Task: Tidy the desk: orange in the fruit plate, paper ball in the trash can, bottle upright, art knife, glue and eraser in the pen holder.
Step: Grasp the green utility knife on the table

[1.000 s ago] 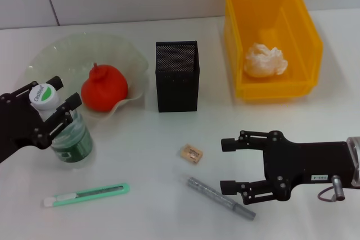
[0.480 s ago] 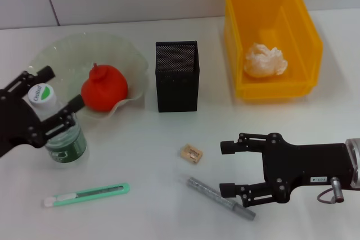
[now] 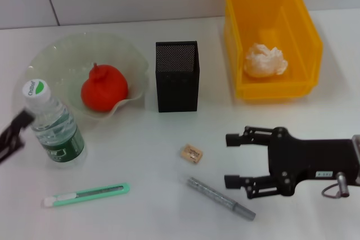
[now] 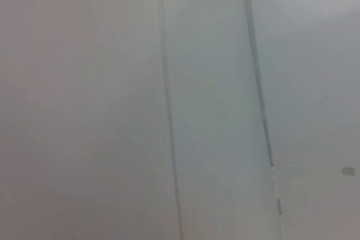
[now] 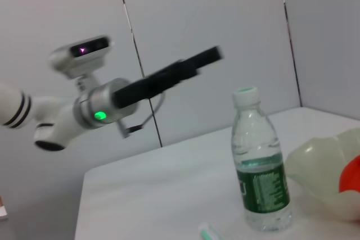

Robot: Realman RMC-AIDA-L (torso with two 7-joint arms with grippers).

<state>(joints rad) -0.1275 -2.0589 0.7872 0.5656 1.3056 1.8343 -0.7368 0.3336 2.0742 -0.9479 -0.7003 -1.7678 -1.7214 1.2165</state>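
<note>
The left gripper (image 3: 12, 133) has let go of the bottle (image 3: 52, 123) and pulled away to the table edge; its fingers are open now. The bottle stands upright alone beside the fruit plate (image 3: 67, 54), so this step looks done. The right gripper (image 3: 236, 160) hovers with fingers wide, near the eraser (image 3: 191, 153).

Clear glossy plastic bottle (image 3: 53, 125), black metal-mesh pen holder (image 3: 176, 76), crumpled white paper ball (image 3: 265, 60), glossy yellow plastic trash can (image 3: 304, 32).
</note>
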